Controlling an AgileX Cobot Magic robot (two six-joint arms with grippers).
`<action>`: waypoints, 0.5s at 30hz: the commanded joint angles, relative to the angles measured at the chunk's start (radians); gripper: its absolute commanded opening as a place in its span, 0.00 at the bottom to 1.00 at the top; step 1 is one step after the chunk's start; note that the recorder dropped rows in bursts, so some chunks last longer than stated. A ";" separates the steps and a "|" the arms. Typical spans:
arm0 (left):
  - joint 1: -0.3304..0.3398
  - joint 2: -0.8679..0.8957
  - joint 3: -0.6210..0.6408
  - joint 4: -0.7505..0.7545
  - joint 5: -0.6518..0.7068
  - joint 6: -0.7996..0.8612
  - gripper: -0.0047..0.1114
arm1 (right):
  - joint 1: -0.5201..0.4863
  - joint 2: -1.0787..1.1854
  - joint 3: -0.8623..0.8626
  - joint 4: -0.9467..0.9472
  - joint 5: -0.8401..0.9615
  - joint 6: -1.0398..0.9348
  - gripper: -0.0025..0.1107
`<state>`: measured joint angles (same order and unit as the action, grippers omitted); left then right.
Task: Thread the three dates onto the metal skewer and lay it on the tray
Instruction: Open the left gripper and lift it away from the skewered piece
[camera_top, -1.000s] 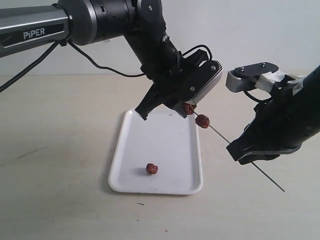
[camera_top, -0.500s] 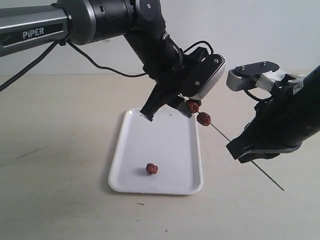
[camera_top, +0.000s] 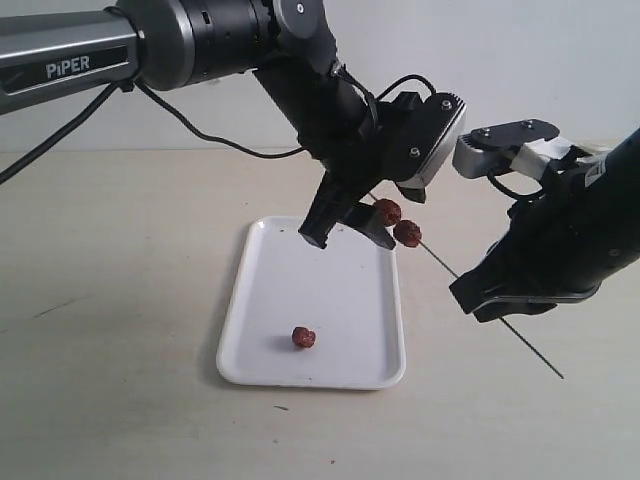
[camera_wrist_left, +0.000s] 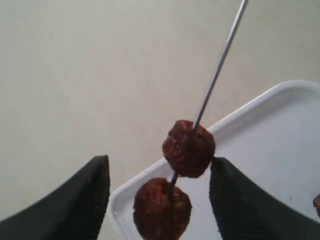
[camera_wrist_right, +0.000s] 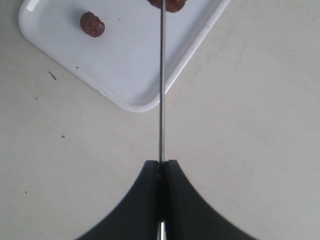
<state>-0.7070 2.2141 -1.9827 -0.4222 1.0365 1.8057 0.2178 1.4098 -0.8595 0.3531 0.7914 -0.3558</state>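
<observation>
The white tray (camera_top: 232, 330) lies flat, a rounded rectangle with a low raised rim. One loose date (camera_top: 304, 337), wrinkled and reddish-brown, sits on it toward the tray's near edge, a little left of middle. The metal skewer (camera_top: 440, 264), a thin straight grey rod, hangs slanted in the air. Its high end is above the tray's far right corner, its low end well off the tray's right side. Threaded close together on the high end are an upper date (camera_top: 388, 211) and a lower date (camera_top: 407, 233).
</observation>
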 joint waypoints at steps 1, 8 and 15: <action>-0.001 -0.037 0.002 -0.025 -0.004 -0.054 0.55 | -0.005 0.002 -0.008 0.000 -0.010 0.021 0.02; -0.001 -0.106 0.002 -0.005 0.027 -0.257 0.55 | -0.005 0.002 -0.008 -0.018 -0.012 0.053 0.02; 0.001 -0.211 0.002 0.200 0.066 -0.926 0.54 | -0.005 -0.015 0.031 -0.260 -0.032 0.239 0.02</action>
<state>-0.7070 2.0307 -1.9827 -0.2919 1.0766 1.1392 0.2178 1.4098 -0.8551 0.1723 0.7644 -0.1624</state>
